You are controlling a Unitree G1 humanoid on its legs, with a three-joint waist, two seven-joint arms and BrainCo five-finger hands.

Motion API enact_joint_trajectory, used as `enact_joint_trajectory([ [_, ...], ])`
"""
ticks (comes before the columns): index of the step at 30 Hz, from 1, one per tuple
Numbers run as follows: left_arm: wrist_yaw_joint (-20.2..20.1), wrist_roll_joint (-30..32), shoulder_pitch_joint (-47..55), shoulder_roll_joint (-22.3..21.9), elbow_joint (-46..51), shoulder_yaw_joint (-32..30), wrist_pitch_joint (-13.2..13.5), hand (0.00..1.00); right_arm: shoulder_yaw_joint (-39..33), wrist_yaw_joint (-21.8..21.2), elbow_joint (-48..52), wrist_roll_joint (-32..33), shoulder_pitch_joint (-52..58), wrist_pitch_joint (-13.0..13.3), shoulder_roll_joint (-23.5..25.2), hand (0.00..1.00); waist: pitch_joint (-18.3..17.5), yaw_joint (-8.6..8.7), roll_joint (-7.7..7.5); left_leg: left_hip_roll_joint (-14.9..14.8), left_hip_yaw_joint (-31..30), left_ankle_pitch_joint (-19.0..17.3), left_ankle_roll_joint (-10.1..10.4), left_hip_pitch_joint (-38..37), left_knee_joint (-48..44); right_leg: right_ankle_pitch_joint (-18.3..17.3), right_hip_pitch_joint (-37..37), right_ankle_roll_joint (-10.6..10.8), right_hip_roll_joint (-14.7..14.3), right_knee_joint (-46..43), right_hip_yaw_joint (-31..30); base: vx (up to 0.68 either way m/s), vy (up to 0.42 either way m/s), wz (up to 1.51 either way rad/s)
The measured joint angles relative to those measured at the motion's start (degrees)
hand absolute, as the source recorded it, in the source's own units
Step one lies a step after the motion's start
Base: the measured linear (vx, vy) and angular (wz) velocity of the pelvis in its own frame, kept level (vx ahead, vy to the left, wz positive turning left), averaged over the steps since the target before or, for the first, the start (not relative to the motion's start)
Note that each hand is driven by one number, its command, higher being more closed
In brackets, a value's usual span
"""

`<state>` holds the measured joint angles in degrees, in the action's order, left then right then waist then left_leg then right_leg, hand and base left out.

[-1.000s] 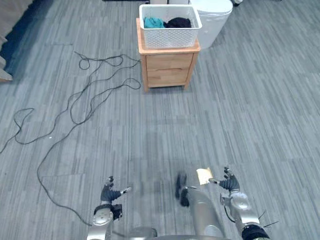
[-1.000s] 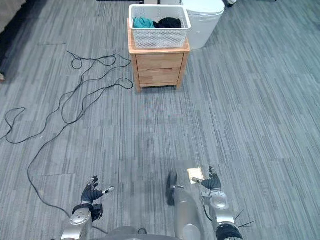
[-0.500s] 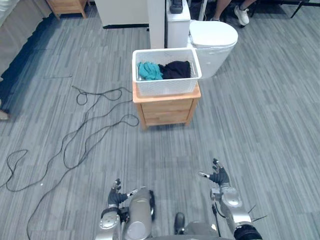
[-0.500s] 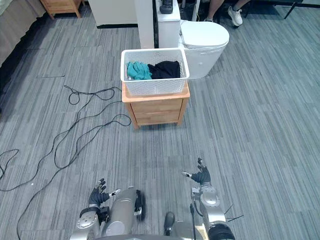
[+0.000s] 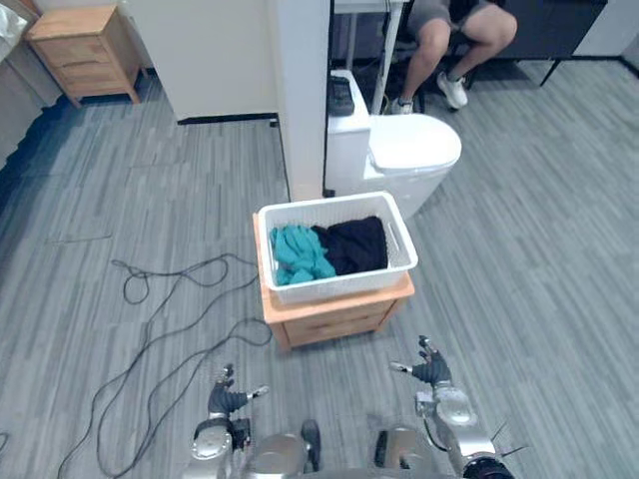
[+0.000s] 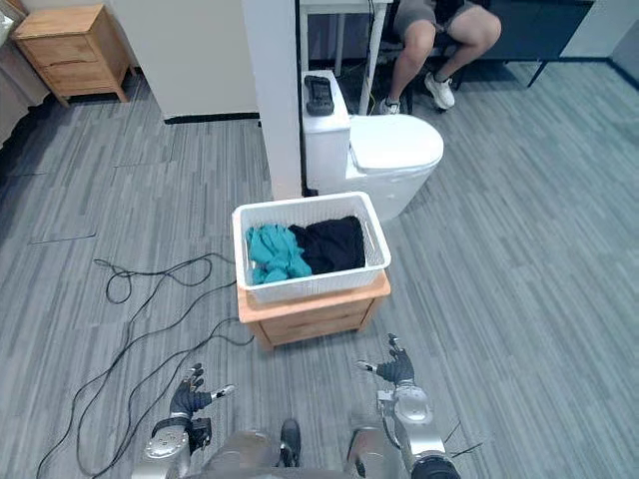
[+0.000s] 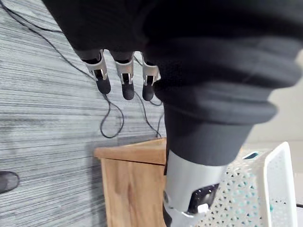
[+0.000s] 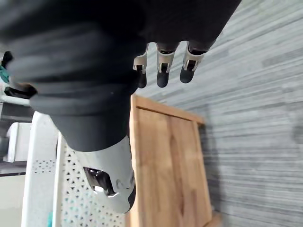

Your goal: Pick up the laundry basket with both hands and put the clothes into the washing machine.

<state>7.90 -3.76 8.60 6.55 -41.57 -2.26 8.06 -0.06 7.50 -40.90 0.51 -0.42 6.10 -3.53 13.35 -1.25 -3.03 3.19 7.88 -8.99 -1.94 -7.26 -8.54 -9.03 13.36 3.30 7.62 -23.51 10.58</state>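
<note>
Nearest, low over the grey plank-patterned floor, the left hand and the right hand hover palms inward, well apart from each other. Both are spread wide with straight fingers and hold nothing. In the left wrist view the silver dark-tipped fingers stretch out in a row, and the right wrist view shows its fingers the same way. Neither hand touches anything.

Just beyond the hands stands a small light-wood cabinet with a drawer front. The left hand is off its left front corner and the right hand is off its right front corner, both near it but clear of it.

On top of the cabinet sits the white perforated plastic laundry basket, rectangular and upright, and it overhangs the cabinet top slightly. Inside it, a crumpled teal garment lies in the left half and a black garment in the right half, touching each other.

Behind the basket stands a white toilet-shaped fixture with a closed lid. A dark flat device lies on its rear block, which is beside a white square pillar.

Farther back a person's bare legs and white shoes show at a chair. At the far left stands a second small wooden cabinet.
</note>
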Motion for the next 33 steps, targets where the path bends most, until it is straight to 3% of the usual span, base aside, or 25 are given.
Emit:
enact_joint_trajectory([
  [1, 0.0, 0.0, 0.8, 0.9, -0.2, 0.0, 0.0, 0.00, 0.0, 0.0, -0.7, 0.0, 0.7, 0.0, 0.5, 0.00, -0.5, 0.13, -1.83, 1.3, -0.7, -1.6, 0.5, -1.1, -0.6, 10.3, 0.1, -1.2, -0.5, 6.5, -1.1, 0.38, -0.102, 0.38],
  [2, -0.1, 0.1, 0.7, 0.6, -1.2, -0.2, 0.0, 0.00, -0.1, 0.0, -1.1, 0.0, 1.2, 0.0, 0.5, 0.00, -0.3, 0.20, -2.10, 1.8, -1.6, -2.5, 0.9, -1.7, -1.0, 10.5, -0.1, -4.1, -0.5, 5.8, -1.5, 0.35, -0.133, 0.18],
  [3, -0.1, 0.1, 1.3, -0.5, -1.9, -0.4, -0.3, 0.00, -0.5, 0.0, -1.6, 0.0, 1.3, -0.3, 0.1, 0.00, -1.3, 0.05, -0.20, -0.2, -3.0, -3.3, 1.4, -1.7, -2.2, 10.0, -0.3, -4.1, -1.7, 5.1, -1.0, 0.34, -0.161, 0.11],
  [4, -0.1, 0.2, 2.0, -1.4, -1.9, -0.5, -0.3, 0.00, -1.3, 0.0, -1.4, 0.0, 2.3, -0.2, 0.1, 0.00, -2.2, 0.27, 0.68, -1.5, -3.5, -4.2, 2.7, -1.5, -3.5, 8.8, -1.6, -4.0, -2.6, 7.5, -0.2, 0.35, -0.156, 0.08],
  [5, -0.1, 0.4, 2.0, -1.9, -1.9, -0.7, -0.3, 0.00, -1.7, 0.0, -1.4, 0.0, 2.7, -0.2, 0.0, 0.00, -2.1, 0.27, 1.21, -2.2, -3.5, -4.7, 3.2, -1.2, -4.6, 8.8, -2.3, -4.1, -3.1, 8.3, 0.3, 0.33, -0.159, 0.20],
  [7, -0.2, 1.2, 1.5, -3.4, -1.8, -1.2, -0.3, 0.00, -2.3, 0.0, -0.7, 0.1, 4.2, -0.3, 0.3, 0.00, -1.9, -0.02, 1.68, -5.4, -3.1, -6.0, 5.2, 4.6, -18.4, 8.3, -6.5, -5.2, -5.3, 13.0, 1.5, 0.30, -0.184, 0.21],
  [9, -0.2, 1.2, 1.6, -4.5, -1.8, -1.7, -0.2, 0.00, -2.5, 0.1, -0.1, 0.2, 5.4, -0.3, 0.4, 0.00, -1.9, -0.86, 1.91, -7.7, -2.0, -7.2, 4.6, 6.8, -24.9, 7.4, -9.8, -6.2, -6.3, 14.5, 1.8, 0.22, -0.090, 0.00],
  [12, -0.1, 1.1, 1.1, -4.9, -1.8, -1.9, 0.0, 0.00, -4.7, 0.3, 0.9, 0.5, 5.9, -0.3, 0.7, 0.00, -2.2, -1.25, 2.37, -10.1, -1.7, -7.8, 4.6, 9.3, -18.2, 7.6, -11.3, -5.7, -6.5, 15.3, 1.6, 0.14, 0.003, -0.10],
  [13, -0.1, 1.1, 1.1, -5.1, -1.9, -1.9, 0.0, 0.00, -5.2, 0.6, 1.1, 0.5, 5.9, -0.2, 0.6, 0.00, -2.3, -1.17, 2.81, -10.4, -2.1, -6.8, 5.3, 9.6, -14.7, 7.6, -11.2, -5.3, -6.6, 15.4, 1.5, 0.11, 0.102, -0.15],
  [14, -0.1, 1.1, 1.0, -5.4, -2.5, -2.0, -0.1, 0.00, -6.5, 1.4, 1.1, 0.4, 5.9, -0.3, 0.2, 0.00, -2.4, -1.22, 3.55, -10.7, -2.4, -3.0, 5.2, 9.5, -9.5, 7.5, -11.2, -4.4, -6.8, 15.6, 0.9, 0.11, 0.141, -0.13],
  [19, 1.0, 1.0, 1.6, -4.7, -3.1, -3.1, -0.1, 0.00, -7.3, 2.5, 1.9, -0.2, 7.6, -0.4, 1.0, 0.00, -3.4, -1.46, 3.30, -8.2, -0.5, -1.9, 4.1, 5.3, -3.3, 9.0, -14.3, -2.0, -5.2, 20.3, -0.7, 0.08, 0.120, -0.09],
  [25, 1.6, 0.9, 1.5, -2.7, 0.2, -6.6, -0.1, 0.00, -10.8, 4.4, 8.2, -1.1, 7.3, -0.4, 0.1, 0.00, -4.7, -1.14, 3.50, -7.2, 0.6, -0.4, 4.4, 1.8, 2.1, 9.9, -15.5, -1.9, -5.6, 23.6, -2.0, 0.11, 0.014, -0.13],
  [33, 4.7, -2.4, -2.1, -1.1, 5.7, -7.0, 0.0, 0.00, -9.4, 6.2, 8.7, -1.1, 1.6, -0.4, -3.3, 0.00, -5.5, -1.04, 4.22, -6.8, 0.7, 0.6, 4.1, 1.9, 4.4, 12.3, -15.9, -2.2, -6.5, 28.0, -2.9, 0.03, -0.012, -0.08],
])
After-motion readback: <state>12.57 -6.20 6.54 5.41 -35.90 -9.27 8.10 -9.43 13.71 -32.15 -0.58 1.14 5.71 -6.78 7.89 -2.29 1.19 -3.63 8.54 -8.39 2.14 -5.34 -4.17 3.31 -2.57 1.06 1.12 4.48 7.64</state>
